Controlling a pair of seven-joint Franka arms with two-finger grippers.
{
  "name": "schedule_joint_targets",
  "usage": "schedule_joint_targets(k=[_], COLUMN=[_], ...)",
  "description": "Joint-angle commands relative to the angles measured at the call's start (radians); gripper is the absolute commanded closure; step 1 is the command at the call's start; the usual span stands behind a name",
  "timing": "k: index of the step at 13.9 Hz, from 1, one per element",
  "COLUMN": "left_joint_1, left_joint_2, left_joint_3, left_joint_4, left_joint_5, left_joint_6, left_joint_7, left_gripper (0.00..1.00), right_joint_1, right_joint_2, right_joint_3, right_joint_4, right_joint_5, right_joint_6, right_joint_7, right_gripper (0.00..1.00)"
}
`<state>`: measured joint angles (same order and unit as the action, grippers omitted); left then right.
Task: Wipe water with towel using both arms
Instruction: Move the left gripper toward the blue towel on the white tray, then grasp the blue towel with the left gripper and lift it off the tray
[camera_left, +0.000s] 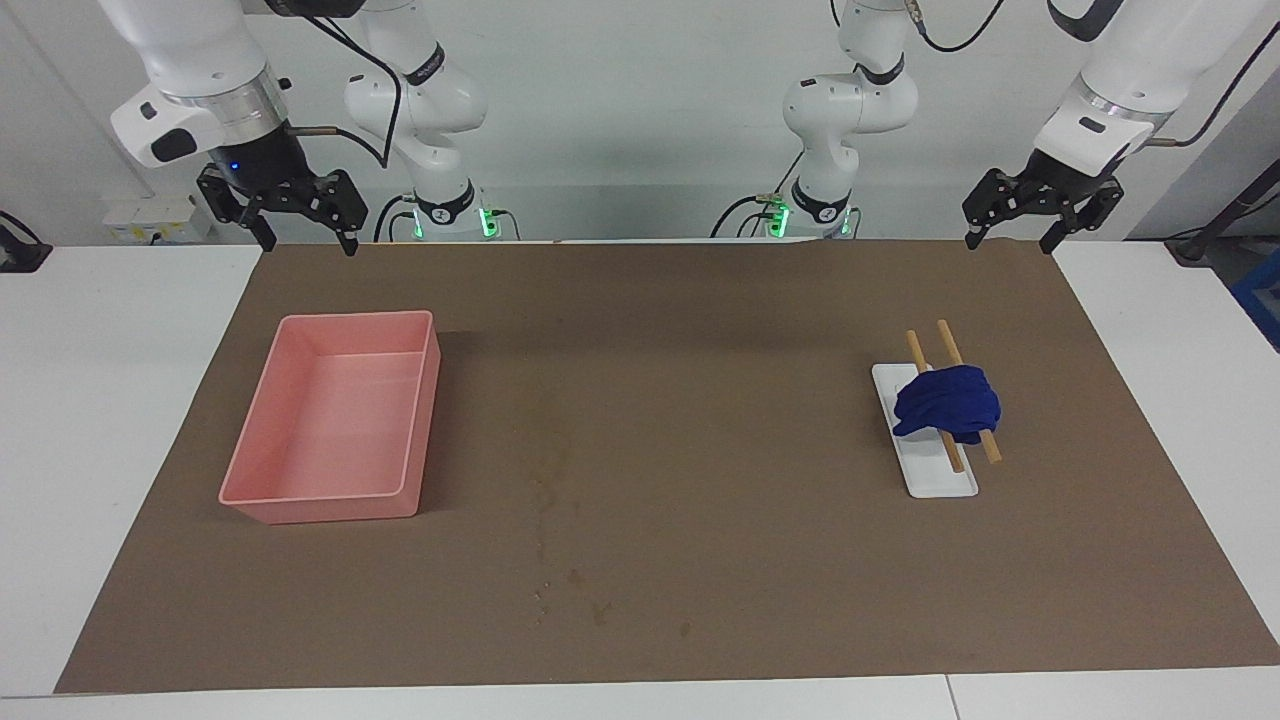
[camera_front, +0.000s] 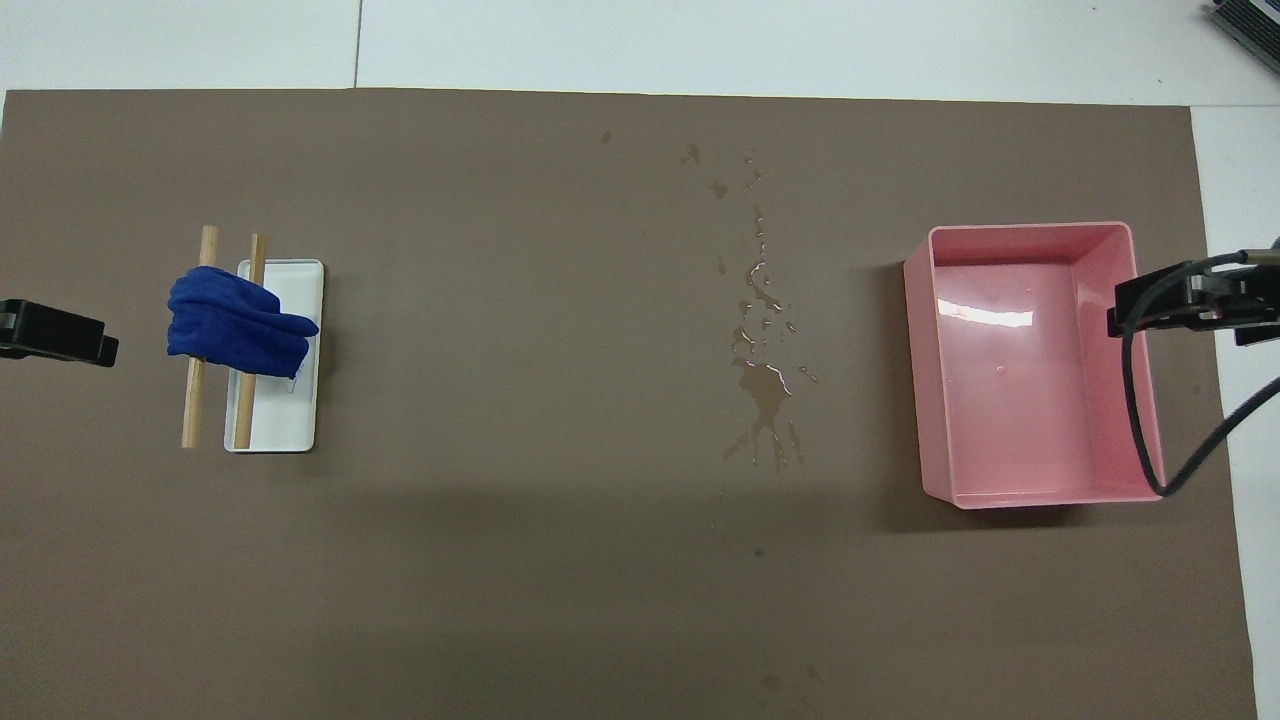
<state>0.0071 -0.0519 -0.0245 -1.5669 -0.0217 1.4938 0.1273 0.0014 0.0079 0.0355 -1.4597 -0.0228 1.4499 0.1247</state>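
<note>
A crumpled blue towel (camera_left: 947, 402) (camera_front: 238, 325) lies across two wooden sticks (camera_left: 915, 350) on a small white tray (camera_left: 935, 480) toward the left arm's end of the table. Spilled water (camera_front: 762, 385) (camera_left: 545, 485) runs in puddles and drops down the middle of the brown mat (camera_left: 700, 400). My left gripper (camera_left: 1008, 240) (camera_front: 55, 335) hangs open and empty, up in the air over the mat at its own end. My right gripper (camera_left: 308, 240) (camera_front: 1190, 300) hangs open and empty over the mat at the right arm's end. Both arms wait.
An empty pink bin (camera_left: 330, 505) (camera_front: 1040, 500) stands on the mat toward the right arm's end. The water lies between the bin and the tray. White table (camera_left: 120, 450) surrounds the mat.
</note>
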Motion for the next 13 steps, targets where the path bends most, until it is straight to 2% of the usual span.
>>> schedule_joint_targets(k=[1, 3, 5, 6, 8, 10, 13], left_joint_1=[-0.007, -0.007, -0.004, -0.001, 0.005, 0.019, 0.034], left_joint_2=[-0.006, -0.011, -0.038, -0.048, -0.097, -0.077, 0.013], left_joint_3=[0.008, 0.009, 0.011, 0.011, 0.011, 0.011, 0.011], left_joint_4=[0.002, -0.005, -0.06, -0.105, -0.261, -0.326, -0.341], left_joint_5=[-0.007, -0.007, -0.007, -0.006, -0.004, 0.0, 0.019], left_joint_6=[-0.004, -0.001, 0.025, 0.105, 0.311, 0.448, 0.574], left_joint_7=[-0.005, -0.006, -0.032, -0.06, -0.074, -0.071, -0.063], left_gripper=[0.0, 0.0, 0.0, 0.0, 0.0, 0.0, 0.0], right_joint_1=[-0.015, -0.015, -0.015, -0.015, -0.015, -0.015, -0.015], right_joint_2=[-0.014, -0.014, -0.014, -0.014, -0.014, -0.014, -0.014], right_joint_3=[0.011, 0.011, 0.011, 0.011, 0.011, 0.011, 0.011], right_joint_4=[-0.008, -0.008, -0.008, -0.008, -0.008, -0.008, -0.008], right_joint_5=[0.0, 0.0, 0.0, 0.0, 0.0, 0.0, 0.0], right_joint_6=[-0.011, -0.011, -0.011, -0.011, -0.011, -0.011, -0.011], right_joint_7=[-0.03, -0.03, -0.03, -0.03, -0.03, -0.03, -0.03], right_gripper=[0.0, 0.0, 0.0, 0.0, 0.0, 0.0, 0.0])
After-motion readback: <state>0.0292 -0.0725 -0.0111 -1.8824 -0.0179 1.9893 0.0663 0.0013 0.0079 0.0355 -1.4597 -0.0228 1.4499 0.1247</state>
